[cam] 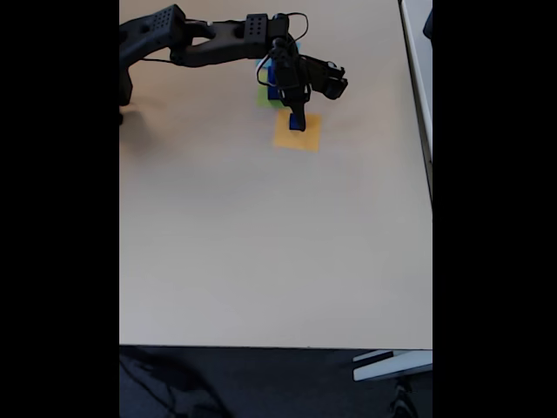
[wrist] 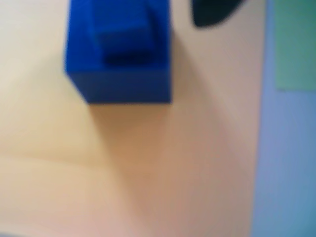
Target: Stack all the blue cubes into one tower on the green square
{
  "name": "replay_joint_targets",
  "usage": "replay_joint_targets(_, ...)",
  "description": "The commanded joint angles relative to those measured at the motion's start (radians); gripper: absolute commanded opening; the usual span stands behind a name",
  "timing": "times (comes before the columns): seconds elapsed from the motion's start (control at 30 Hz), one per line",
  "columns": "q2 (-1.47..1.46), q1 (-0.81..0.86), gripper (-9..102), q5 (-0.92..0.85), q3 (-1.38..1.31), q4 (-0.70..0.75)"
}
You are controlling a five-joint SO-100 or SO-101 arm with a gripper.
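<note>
Beige tabletop (cam: 261, 244) is seen from above in the fixed view, with dark floor along the bottom edge. At upper left, the black arm (cam: 200, 43) is stretched rightward across the table. Its gripper (cam: 297, 122) is pointed down over the orange square (cam: 297, 132); something small and blue is seen between the fingertips, but whether it is clamped cannot be told at this size. Just left of and behind the gripper, the green square (cam: 264, 97) is partly covered by blue cubes (cam: 275, 87) and by the arm.

Wrist view is blurred. At upper left, a large blue cube (wrist: 123, 86) is seen with a smaller blue cube (wrist: 126, 42) resting on top. A dark gripper part (wrist: 212, 12) is seen at top, right of the cubes. At far right, a light-blue strip (wrist: 284, 158) and a green patch (wrist: 295, 44) are visible.
</note>
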Motion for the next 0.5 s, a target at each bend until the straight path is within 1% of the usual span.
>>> replay_joint_targets(0.0,0.041,0.006,23,-0.003,-0.003,-0.023)
replay_joint_targets(0.33,0.044,0.009,17,0.003,0.006,-0.023)
replay_joint_targets(0.47,0.044,0.009,16,0.006,0.009,-0.023)
